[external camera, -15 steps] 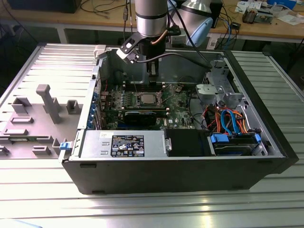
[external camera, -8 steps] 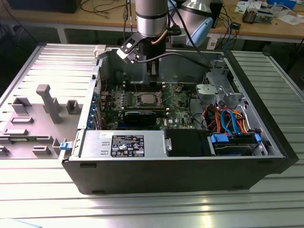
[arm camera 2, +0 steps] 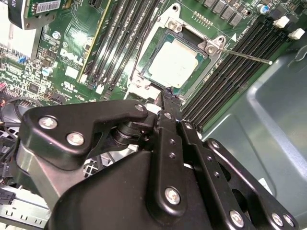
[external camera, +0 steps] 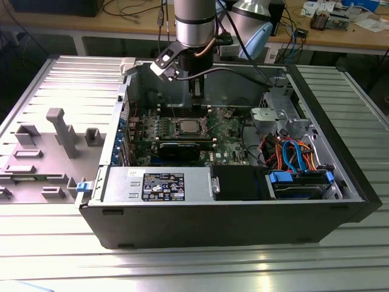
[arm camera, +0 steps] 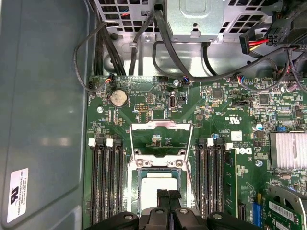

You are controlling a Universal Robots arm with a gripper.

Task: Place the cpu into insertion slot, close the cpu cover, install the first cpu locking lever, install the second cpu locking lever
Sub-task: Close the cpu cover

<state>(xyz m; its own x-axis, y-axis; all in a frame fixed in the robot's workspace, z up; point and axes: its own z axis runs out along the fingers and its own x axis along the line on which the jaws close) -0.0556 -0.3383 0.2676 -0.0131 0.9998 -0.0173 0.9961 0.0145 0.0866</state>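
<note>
Hovering just above cpu (arm camera: pixel 154 185) seated in socket: gripper (arm camera: pixel 168 194), jaws pinched together, empty; cpu cover (arm camera: pixel 161 126) hinged open just beyond cpu.

Looks like a robot lab: 1 open computer case (external camera: pixel 213 222) on a ribbed metal table (external camera: pixel 182 267), wooden benches (external camera: pixel 352 41) behind with cables (external camera: pixel 130 9).

Silvery-grey cpu (arm camera 2: pixel 178 62); green motherboard (arm camera: pixel 144 100); black end effector (arm camera 2: pixel 170 97); silvery cpu cover (arm camera: pixel 160 126).
</note>
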